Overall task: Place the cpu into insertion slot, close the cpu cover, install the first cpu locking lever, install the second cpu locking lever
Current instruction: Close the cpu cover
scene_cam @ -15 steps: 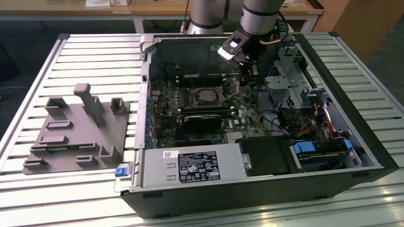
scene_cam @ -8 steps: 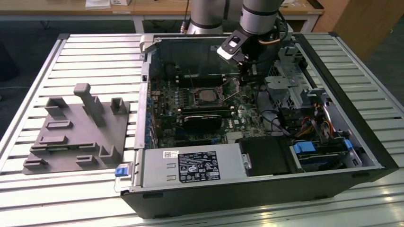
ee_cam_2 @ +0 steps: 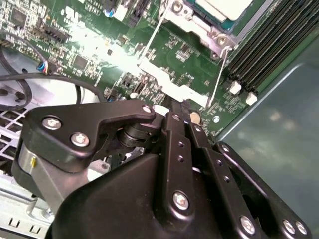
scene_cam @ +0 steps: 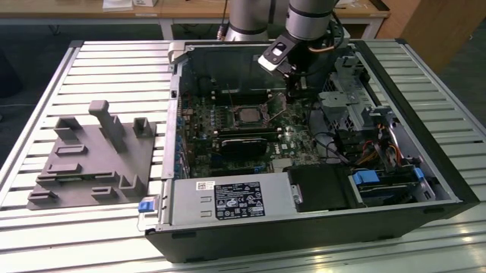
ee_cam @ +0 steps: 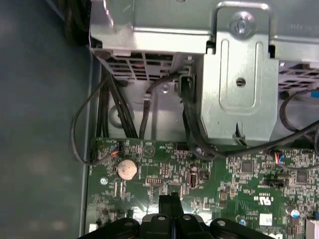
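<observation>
- One slatted aluminium table [scene_cam: 114, 62]; wooden desk [scene_cam: 197, 10] behind it.
- Open black computer case [scene_cam: 304, 239] on the table, grey moulded fixture tray [scene_cam: 91, 159] by the edge on the exterior view's left.
- In the case: silvery-beige square cpu [ee_cam_2: 224, 6] seated in the green motherboard [scene_cam: 296, 142] socket, silver metal cpu cover frame [ee_cam_2: 192, 22] around it.
- Black gripper [ee_cam: 169, 199] pinched narrow, holding nothing, beside the socket.

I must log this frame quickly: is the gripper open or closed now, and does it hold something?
Gripper: closed, with nothing visible held in it.
</observation>
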Available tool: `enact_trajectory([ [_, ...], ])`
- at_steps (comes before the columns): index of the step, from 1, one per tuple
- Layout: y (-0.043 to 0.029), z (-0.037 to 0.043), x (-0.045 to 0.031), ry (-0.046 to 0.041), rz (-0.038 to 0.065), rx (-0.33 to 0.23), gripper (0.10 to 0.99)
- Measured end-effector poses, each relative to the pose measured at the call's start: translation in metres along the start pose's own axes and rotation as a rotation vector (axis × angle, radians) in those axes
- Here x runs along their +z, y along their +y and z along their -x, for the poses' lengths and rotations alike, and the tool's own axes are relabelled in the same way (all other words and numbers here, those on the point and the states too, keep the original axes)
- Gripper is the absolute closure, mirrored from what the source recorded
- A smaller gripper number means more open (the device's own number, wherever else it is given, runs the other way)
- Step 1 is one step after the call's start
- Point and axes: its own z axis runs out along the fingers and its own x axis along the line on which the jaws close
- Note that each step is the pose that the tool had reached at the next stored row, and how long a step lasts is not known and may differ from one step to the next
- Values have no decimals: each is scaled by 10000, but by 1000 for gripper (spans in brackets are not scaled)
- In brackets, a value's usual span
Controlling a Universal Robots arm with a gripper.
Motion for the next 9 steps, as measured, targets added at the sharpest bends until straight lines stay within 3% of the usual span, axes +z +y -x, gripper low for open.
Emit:
enact_trajectory([
  [9,-140,-5,-4,-1,-1,0,980],
])
